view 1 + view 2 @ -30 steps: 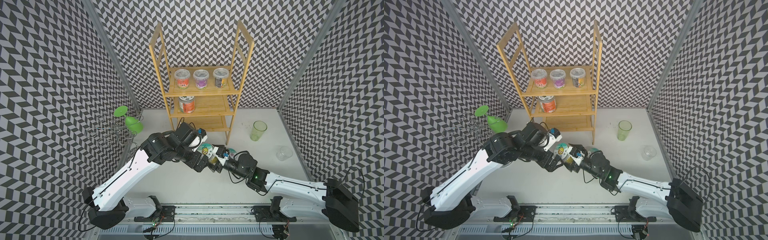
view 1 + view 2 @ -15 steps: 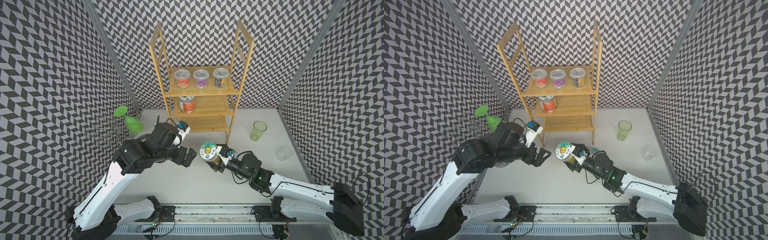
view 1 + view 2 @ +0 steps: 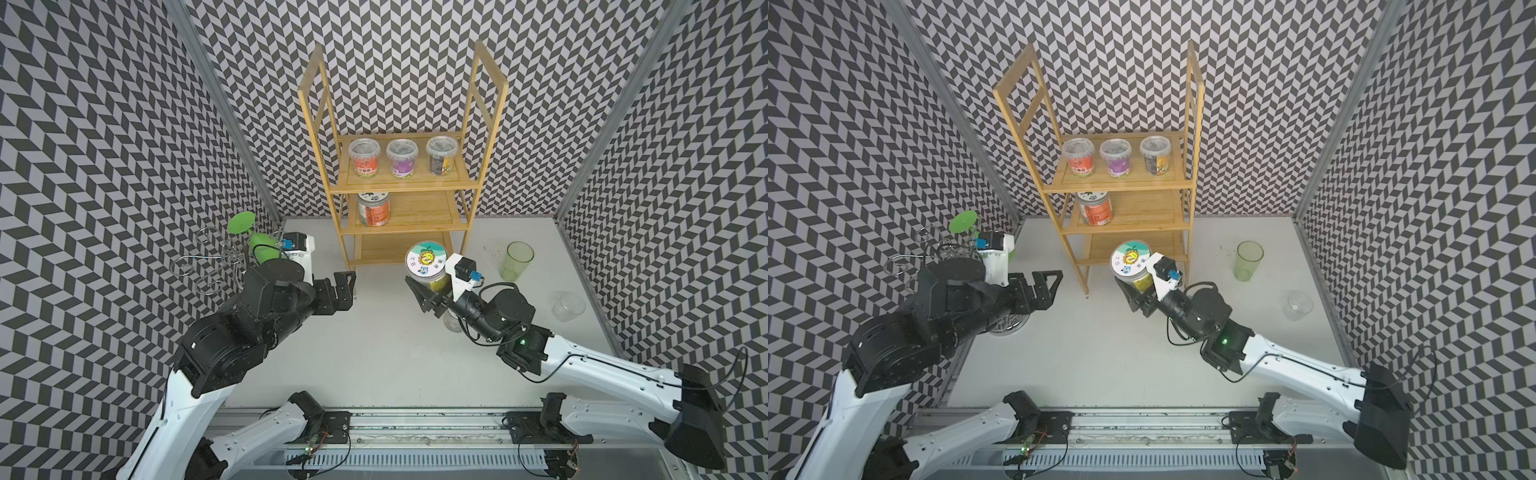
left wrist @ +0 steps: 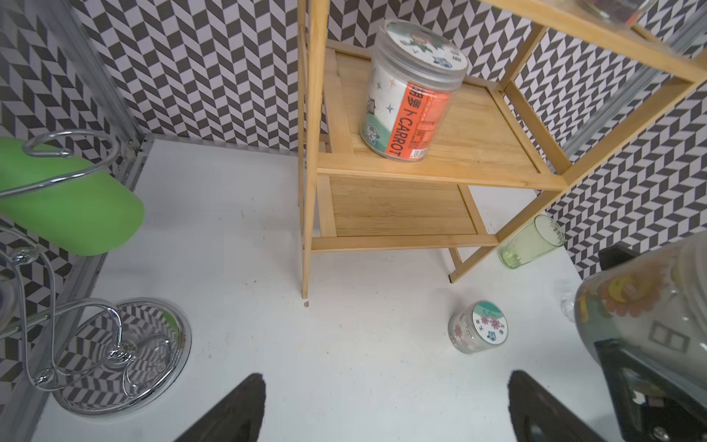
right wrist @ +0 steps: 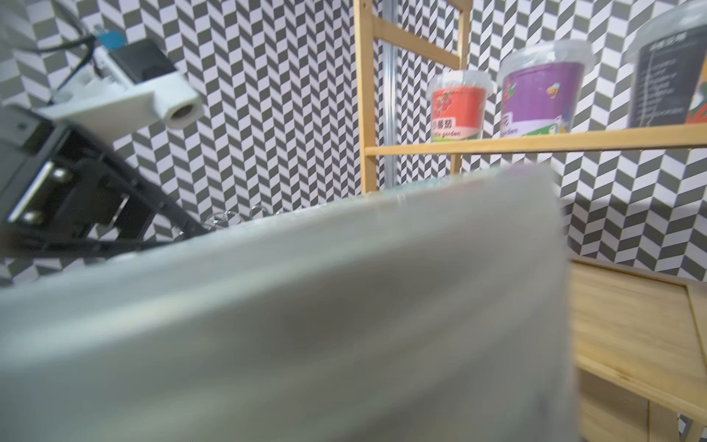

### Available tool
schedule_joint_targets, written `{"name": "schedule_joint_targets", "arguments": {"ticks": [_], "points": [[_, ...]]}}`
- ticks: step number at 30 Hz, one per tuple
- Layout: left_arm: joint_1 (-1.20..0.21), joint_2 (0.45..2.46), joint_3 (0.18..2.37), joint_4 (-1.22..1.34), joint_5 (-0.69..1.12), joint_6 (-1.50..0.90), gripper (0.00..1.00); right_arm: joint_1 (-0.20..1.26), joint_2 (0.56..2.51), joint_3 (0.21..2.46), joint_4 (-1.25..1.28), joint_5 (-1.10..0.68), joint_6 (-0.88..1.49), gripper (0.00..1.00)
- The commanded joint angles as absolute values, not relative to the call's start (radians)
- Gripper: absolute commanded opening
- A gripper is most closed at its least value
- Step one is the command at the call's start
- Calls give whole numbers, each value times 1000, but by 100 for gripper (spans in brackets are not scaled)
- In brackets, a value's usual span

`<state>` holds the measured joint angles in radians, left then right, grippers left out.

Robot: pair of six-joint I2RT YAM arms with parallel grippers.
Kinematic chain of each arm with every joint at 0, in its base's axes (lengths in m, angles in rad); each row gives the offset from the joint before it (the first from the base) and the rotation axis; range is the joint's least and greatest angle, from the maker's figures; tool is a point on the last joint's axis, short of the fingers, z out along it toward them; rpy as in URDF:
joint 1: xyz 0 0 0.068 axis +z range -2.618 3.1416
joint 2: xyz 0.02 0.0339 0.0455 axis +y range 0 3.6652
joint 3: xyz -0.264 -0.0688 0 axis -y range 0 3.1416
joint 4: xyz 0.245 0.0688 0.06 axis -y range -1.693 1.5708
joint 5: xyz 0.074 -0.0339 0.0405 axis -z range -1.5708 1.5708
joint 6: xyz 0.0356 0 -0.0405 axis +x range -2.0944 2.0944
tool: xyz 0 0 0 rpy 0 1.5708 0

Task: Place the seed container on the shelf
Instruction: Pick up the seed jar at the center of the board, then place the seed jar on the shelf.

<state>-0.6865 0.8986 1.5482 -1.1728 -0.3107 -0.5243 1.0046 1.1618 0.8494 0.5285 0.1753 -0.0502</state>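
Observation:
The seed container (image 3: pixel 428 259) (image 3: pixel 1131 258) is a clear jar with a white sunflower lid. My right gripper (image 3: pixel 432 287) (image 3: pixel 1139 286) is shut on its body and holds it in the air, just in front of the lowest board of the bamboo shelf (image 3: pixel 415 216) (image 3: pixel 1142 212). In the right wrist view its blurred lid (image 5: pixel 306 306) fills the frame and hides the jaws. My left gripper (image 3: pixel 347 286) (image 3: pixel 1050 284) (image 4: pixel 384 382) stands open and empty, well left of the container and apart from it.
Three tubs (image 3: pixel 401 158) stand on the upper board and a carrot jar (image 3: pixel 374 208) on the middle one. A small flower-lidded jar (image 4: pixel 478 327) sits on the table under my right arm. A green tumbler (image 3: pixel 515 261), a clear cup (image 3: pixel 568 305) and a chrome stand (image 3: pixel 216 266) with a green glass (image 3: pixel 259 245) are also here.
My left arm has drawn back to the left, away from the container. My right gripper has carried the container up and back toward the shelf.

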Motion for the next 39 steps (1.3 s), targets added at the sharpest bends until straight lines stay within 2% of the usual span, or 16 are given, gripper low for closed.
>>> {"name": "schedule_joint_targets", "arguments": {"ticks": [1, 10, 29, 39], "points": [[-680, 890, 1535, -1127, -355, -565, 99, 1000, 1196, 921, 602, 269, -11, 65], [-681, 836, 1495, -1138, -370, -604, 100, 969, 1322, 1035, 639, 388, 2, 66], [-680, 813, 1499, -1162, -383, -606, 99, 866, 1527, 1188, 678, 393, 1, 68], [-681, 815, 1496, -1158, -388, -607, 100, 856, 1603, 1313, 577, 452, 19, 68]]}}
